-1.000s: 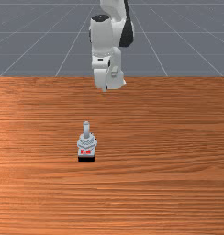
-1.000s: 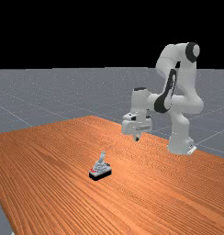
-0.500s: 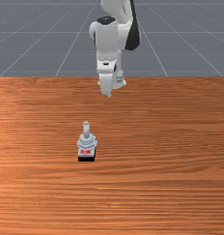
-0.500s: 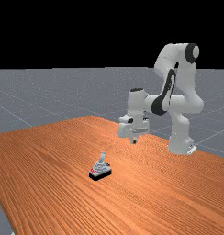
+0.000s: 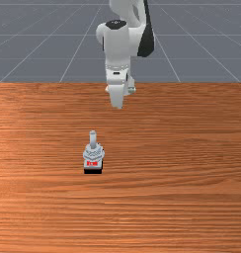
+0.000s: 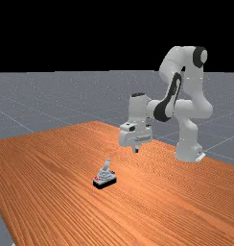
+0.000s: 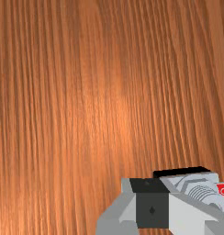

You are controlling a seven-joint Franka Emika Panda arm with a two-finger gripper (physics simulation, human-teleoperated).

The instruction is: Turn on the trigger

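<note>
The gripper (image 6: pixel 136 151), fingers clenched together, hangs above the worktop (image 6: pixel 52 158) near its arm-side edge. The trigger (image 6: pixel 104 179) stands farther in, lever (image 5: pixel 93 139) up.

Table (image 5: pixel 181 207): wood, lots of thin grain lines, looks smooth. Bit shiny too, soft bright patch in wrist view.
Trigger (image 5: pixel 93 154): grey parts look like hard plastic, maybe metal, can't tell. Rings make middle bumpy. Stick (image 5: pixel 93 139) smooth. Black base (image 5: pixel 93 171) flat and dull. Red label (image 5: pixel 92 163) flat.
Arm (image 6: pixel 188 134): white, smooth, like plastic, only tiny bit shiny. Black parts dark and smooth.
Gripper (image 6: pixel 136 150): pale grey sides smooth and matt, dark part dull.
</note>
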